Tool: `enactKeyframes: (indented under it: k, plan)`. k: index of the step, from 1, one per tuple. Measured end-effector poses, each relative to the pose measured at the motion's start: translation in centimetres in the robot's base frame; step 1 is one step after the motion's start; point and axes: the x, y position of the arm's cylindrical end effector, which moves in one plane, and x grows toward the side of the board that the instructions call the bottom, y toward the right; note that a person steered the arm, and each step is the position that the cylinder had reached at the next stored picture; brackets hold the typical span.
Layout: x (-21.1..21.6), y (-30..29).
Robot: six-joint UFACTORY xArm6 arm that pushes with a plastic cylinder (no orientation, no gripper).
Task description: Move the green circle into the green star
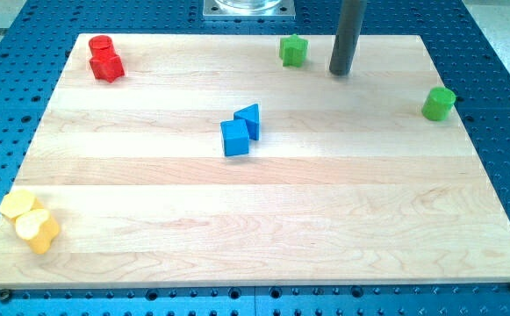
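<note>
The green circle sits near the board's right edge, in the upper right of the view. The green star sits near the board's top edge, right of centre. My tip rests on the board just right of the green star, with a small gap between them, and well to the left of the green circle. The dark rod rises from the tip out of the view's top.
A blue cube and a blue triangle touch near the board's middle. A red circle and a red star sit at top left. Two yellow blocks sit at bottom left. The wooden board lies on a blue perforated table.
</note>
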Motion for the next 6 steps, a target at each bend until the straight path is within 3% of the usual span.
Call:
enactKeyframes:
  k: [1, 2, 3, 4, 5, 6]
  plan:
    - [-2.8, -7.0]
    - [-2.4, -8.7]
    - [-2.7, 3.3]
    - [-0.1, 17.3]
    - [4.1, 20.1]
    - [10.2, 18.7]
